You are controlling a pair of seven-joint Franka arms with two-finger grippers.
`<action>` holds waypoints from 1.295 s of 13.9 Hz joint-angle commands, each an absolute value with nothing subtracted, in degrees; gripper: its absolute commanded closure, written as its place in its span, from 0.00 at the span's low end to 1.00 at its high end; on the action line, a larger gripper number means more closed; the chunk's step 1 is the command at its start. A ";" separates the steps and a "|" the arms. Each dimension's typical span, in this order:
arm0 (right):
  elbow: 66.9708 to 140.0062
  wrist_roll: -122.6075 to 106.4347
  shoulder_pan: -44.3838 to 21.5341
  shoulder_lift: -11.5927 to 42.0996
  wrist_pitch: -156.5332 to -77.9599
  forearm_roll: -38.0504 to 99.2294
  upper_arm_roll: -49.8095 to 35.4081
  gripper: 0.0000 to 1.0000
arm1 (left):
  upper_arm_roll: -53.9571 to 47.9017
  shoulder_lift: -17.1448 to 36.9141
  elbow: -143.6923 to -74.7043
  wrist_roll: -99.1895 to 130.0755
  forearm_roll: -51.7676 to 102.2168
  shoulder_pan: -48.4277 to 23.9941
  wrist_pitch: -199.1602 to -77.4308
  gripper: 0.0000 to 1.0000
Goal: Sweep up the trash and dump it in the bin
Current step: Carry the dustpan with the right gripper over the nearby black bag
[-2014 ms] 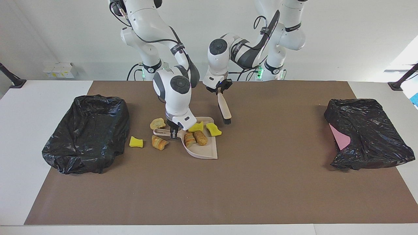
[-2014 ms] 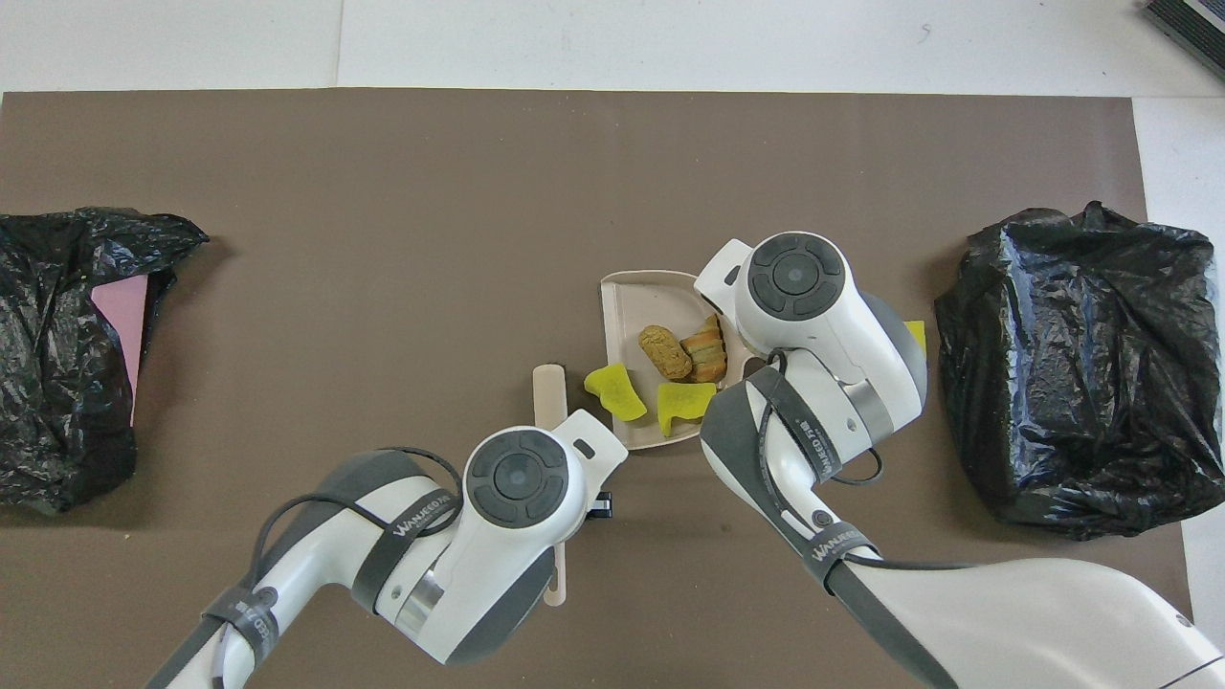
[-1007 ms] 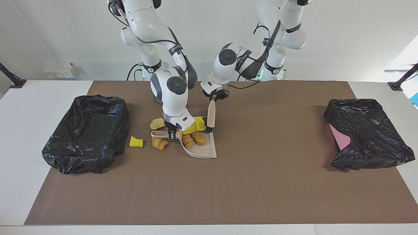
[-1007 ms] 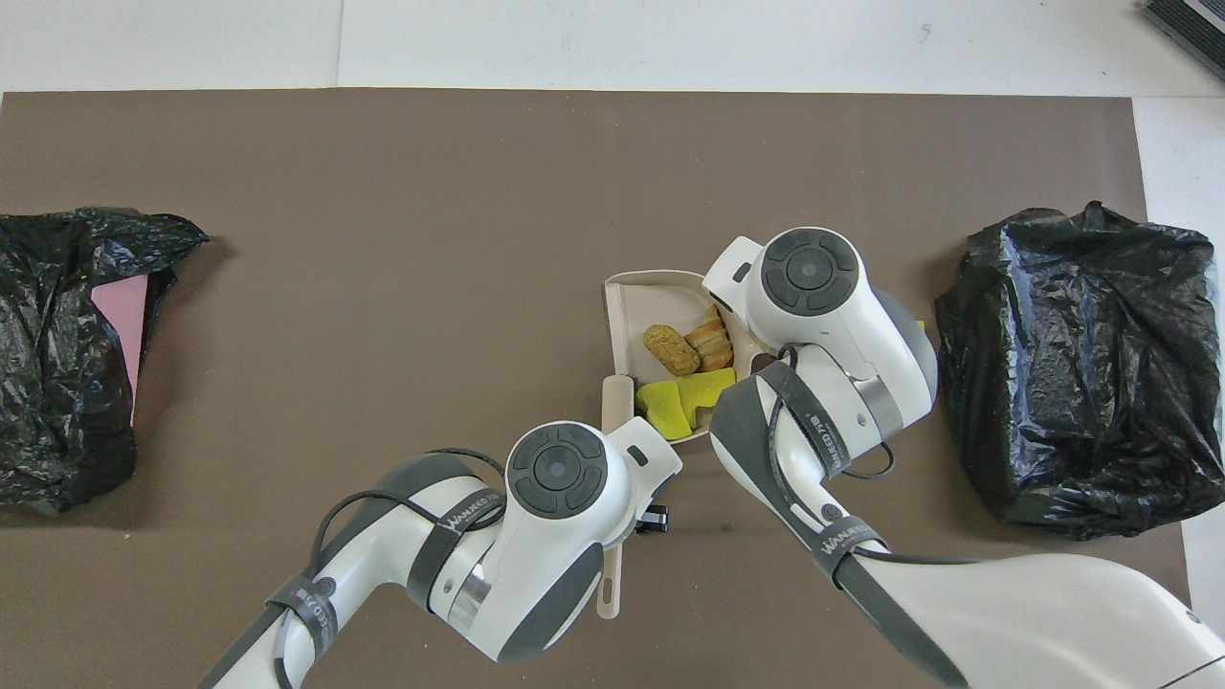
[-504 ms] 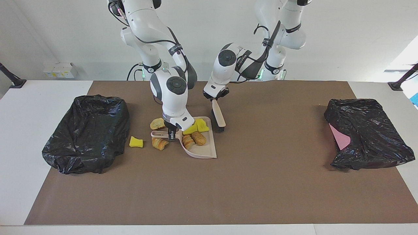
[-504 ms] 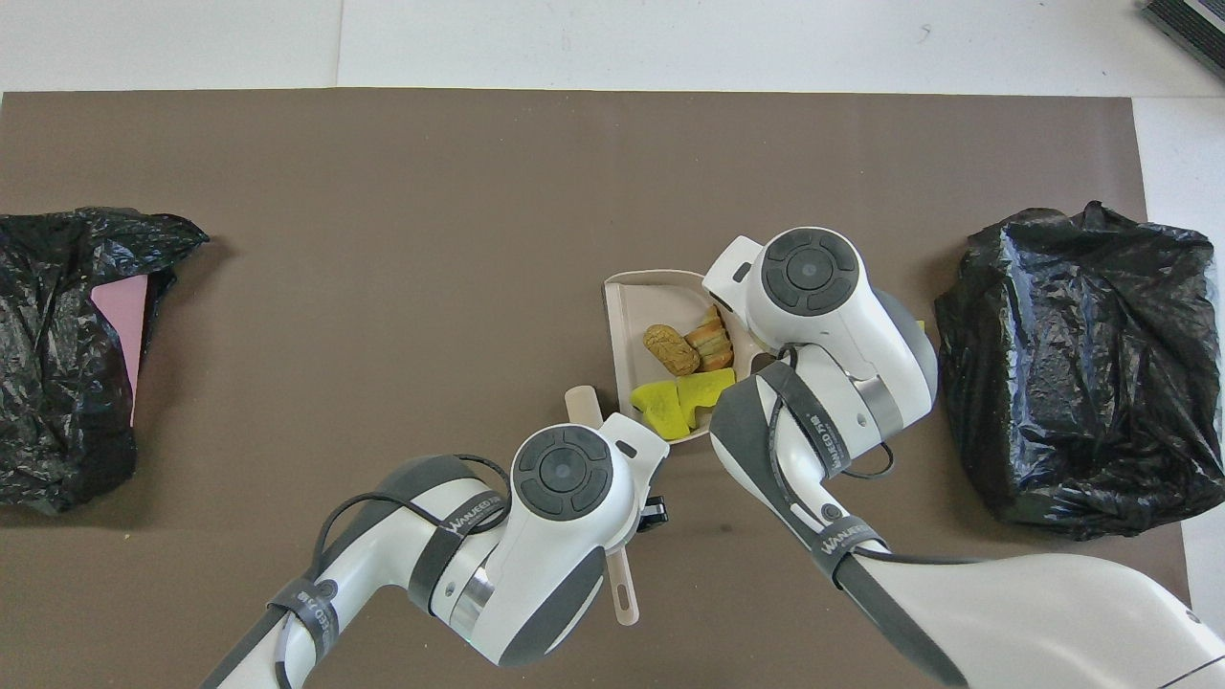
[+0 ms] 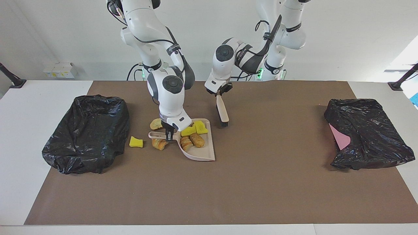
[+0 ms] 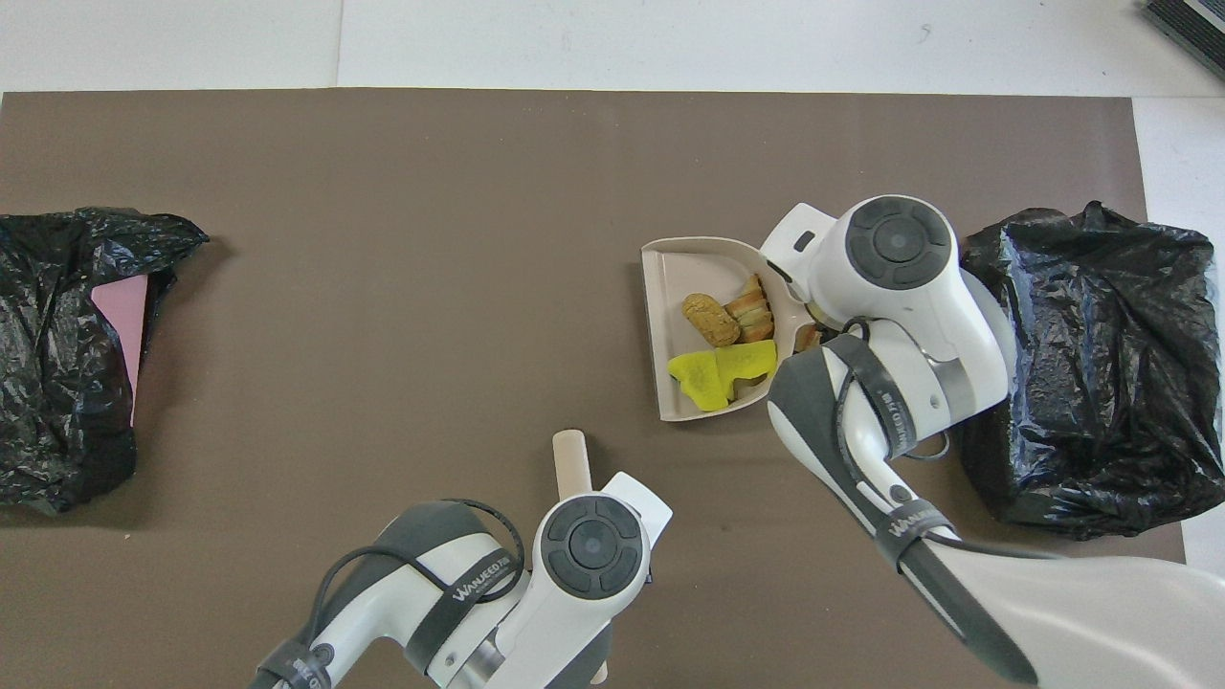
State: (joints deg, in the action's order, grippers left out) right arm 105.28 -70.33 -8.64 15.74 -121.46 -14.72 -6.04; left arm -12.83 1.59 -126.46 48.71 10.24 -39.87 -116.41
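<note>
right gripper (image 7: 169, 135) grips dustpan (image 7: 199, 148) handle; four trash lumps (image 7: 193, 134) inside; left gripper (image 7: 219, 93) holds brush (image 7: 222, 111)

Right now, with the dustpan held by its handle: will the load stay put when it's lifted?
Probably, if kept level. The dustpan looks rigid. The right gripper holds only the handle. The yellow foam chunks look light, and the bread-like pieces could roll toward the open lip if tipped.

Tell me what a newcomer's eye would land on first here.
The beige dustpan mid-table draws the eye, holding two yellow chunks and two bread pieces; the right gripper grips its handle. Beside it, the left gripper holds a brush with its bristles down. A black bin bag sits at the right arm's end, with a stray yellow chunk and two bread pieces between it and the dustpan.
</note>
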 commanded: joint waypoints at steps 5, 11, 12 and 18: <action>106.08 -85.15 3.50 7.66 -116.02 -8.09 -6.77 1.00 | -12.30 -3.43 -132.89 49.84 9.32 -41.49 -117.42 0.89; 103.80 -104.21 16.85 4.48 -111.27 -3.34 -6.42 1.00 | -12.13 -2.11 -130.52 48.96 9.32 -39.47 -117.16 0.00; 103.71 -106.85 18.35 4.48 -111.36 -3.34 -6.15 1.00 | -12.04 -2.02 -129.82 49.04 9.32 -38.51 -116.64 0.00; 104.15 -112.50 28.20 3.69 -114.95 -9.82 -5.71 1.00 | -11.87 -1.58 -124.73 39.84 9.05 -27.27 -115.32 0.00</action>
State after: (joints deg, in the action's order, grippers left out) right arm 103.92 -111.05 26.06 4.60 -113.49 -7.03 -5.09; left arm -11.45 -1.61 -126.67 43.30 9.99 -30.65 -116.87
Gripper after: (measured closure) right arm 0.683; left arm 0.000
